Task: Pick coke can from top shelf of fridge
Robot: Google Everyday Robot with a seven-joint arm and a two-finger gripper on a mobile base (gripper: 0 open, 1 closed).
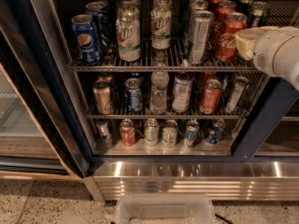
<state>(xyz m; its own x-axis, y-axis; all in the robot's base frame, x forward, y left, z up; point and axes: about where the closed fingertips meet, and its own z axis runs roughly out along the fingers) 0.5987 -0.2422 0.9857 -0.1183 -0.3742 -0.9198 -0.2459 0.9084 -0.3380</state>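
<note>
The fridge stands open before me, with a dark frame and a ribbed steel base. Its top shelf is a wire rack with a flat front rail. A row of red coke cans runs back along its right side; the front coke can stands upright at the rail, with another behind it. My gripper, cream-tipped on a white arm, is at the far right at top-shelf height, just right of the front coke can and close against its side. It holds nothing that I can see.
The top shelf also holds a tall silver can, two green-labelled cans, and a Pepsi can. The lower rack holds cans and a water bottle. A clear plastic bin sits on the floor. The glass door stands open at left.
</note>
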